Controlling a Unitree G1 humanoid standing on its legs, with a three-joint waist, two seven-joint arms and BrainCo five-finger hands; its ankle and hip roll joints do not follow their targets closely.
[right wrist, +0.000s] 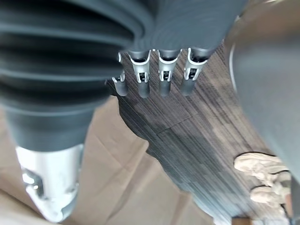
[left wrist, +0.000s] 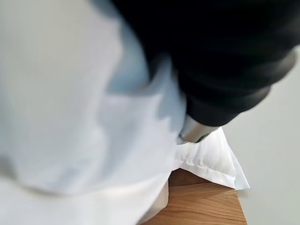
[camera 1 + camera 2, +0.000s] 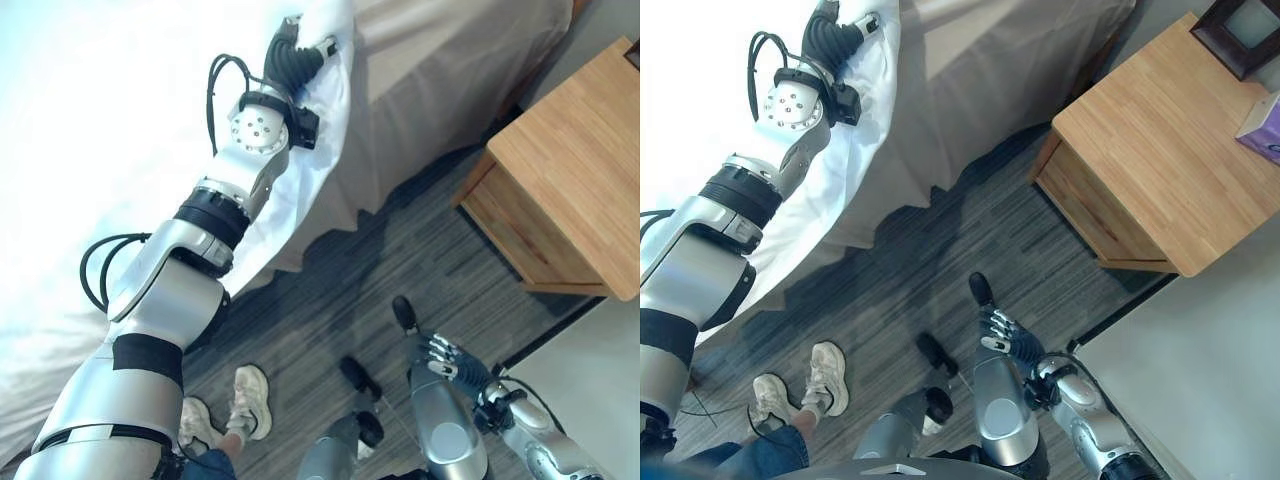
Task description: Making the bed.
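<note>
While my left arm reaches out over the bed (image 3: 60,150), my left hand (image 3: 292,52) lies on the white sheet (image 3: 330,120) right at the bed's side edge, near the corner where the sheet spills over and hangs toward the floor (image 3: 340,290). The dark ribbed cover of that hand faces up, and its fingers are sunk in the folds of the cloth, so I cannot tell whether they are curled round the sheet or lying straight on it. In my left wrist view the sheet (image 2: 84,117) bunches up close against the hand, and past it a white pillow (image 2: 211,161) rests on a wooden surface (image 2: 201,206).

The sheet covers the top of the bed and drapes down its side in loose, uneven folds, its lower hem above the grey striped floor.

My right hand (image 3: 1000,335) hangs low at my side above the floor, well apart from the bed, holding nothing. In my right wrist view its fingers (image 1: 161,70) point straight down in a relaxed row, not curled.

A wooden nightstand (image 3: 1160,150) stands beside the bed, across the strip of floor, with a dark box (image 3: 1245,30) at its far corner. A person's pale shoes (image 3: 235,405) are on the floor just by the bed's hanging sheet.
</note>
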